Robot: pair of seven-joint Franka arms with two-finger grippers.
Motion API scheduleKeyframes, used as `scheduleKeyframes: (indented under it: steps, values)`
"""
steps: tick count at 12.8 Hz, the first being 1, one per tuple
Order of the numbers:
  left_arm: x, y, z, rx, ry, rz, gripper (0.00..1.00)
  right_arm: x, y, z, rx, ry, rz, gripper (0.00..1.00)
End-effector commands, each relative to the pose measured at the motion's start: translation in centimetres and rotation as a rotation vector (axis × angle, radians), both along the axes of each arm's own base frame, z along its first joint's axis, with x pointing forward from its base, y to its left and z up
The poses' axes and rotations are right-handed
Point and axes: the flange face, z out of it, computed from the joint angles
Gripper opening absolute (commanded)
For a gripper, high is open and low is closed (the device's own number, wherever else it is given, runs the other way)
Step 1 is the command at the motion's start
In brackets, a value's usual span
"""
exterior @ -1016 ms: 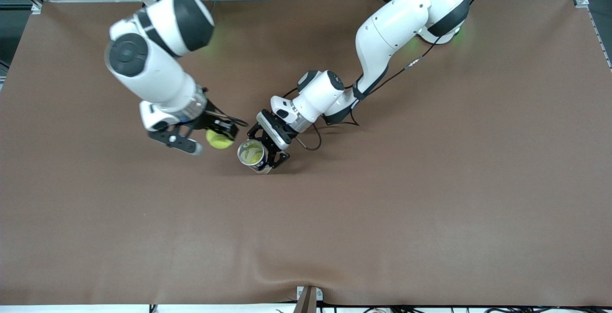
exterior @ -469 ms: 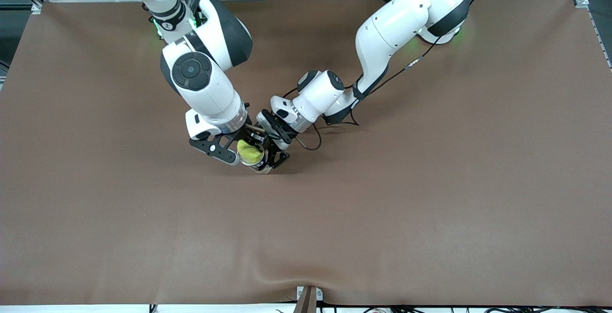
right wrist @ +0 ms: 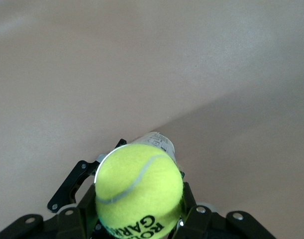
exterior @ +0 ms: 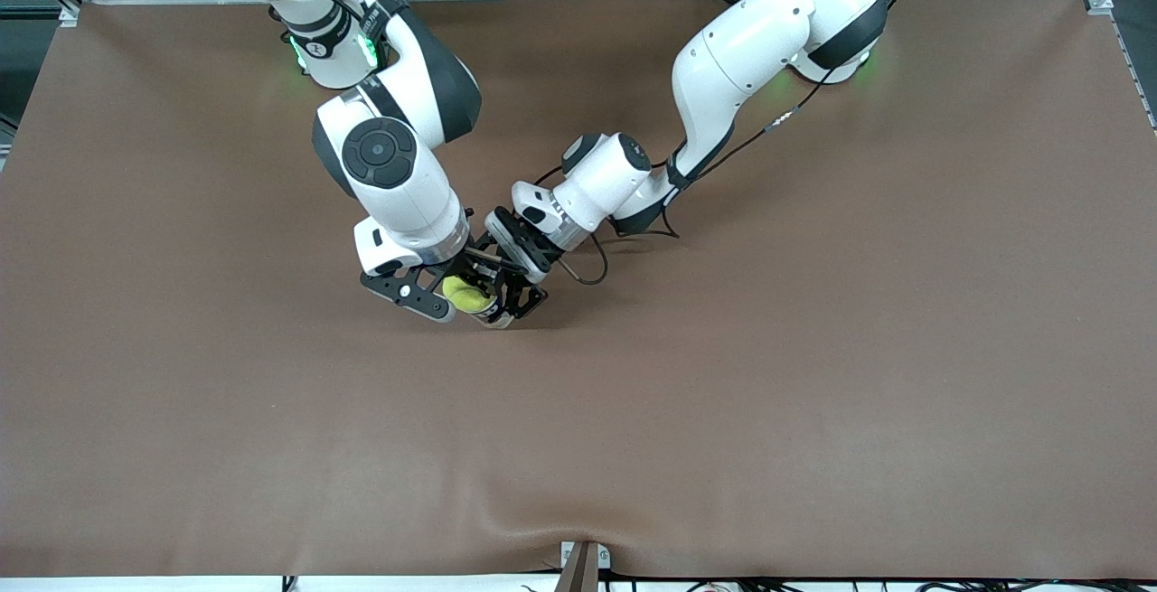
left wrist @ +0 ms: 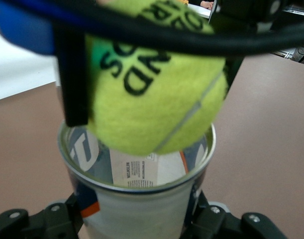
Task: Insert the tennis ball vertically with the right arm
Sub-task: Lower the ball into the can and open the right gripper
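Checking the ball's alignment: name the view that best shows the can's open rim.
Left wrist view: the can rim's near side shows, tennis ball just above. The right wrist view shows only a rim sliver; the front view hides it.

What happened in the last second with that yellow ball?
The right gripper carried the tennis ball sideways toward the left arm's end, until it sat over the open can. It kept its hold throughout. The left gripper stayed clamped on the can, unmoved.
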Motion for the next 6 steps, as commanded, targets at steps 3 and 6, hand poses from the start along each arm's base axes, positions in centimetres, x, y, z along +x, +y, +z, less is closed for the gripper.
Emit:
scheduleKeyframes:
  steps: [3, 6]
  values:
    - [-0.24, -0.23, -0.58, -0.015, 0.012, 0.021, 0.83, -0.09, 0.01, -0.03, -0.012, -0.014, -0.013, 1.00]
    - [-0.20, -0.24, -0.52, -0.016, 0.011, 0.022, 0.83, 0.15, -0.47, 0.67, -0.011, -0.016, -0.020, 1.00]
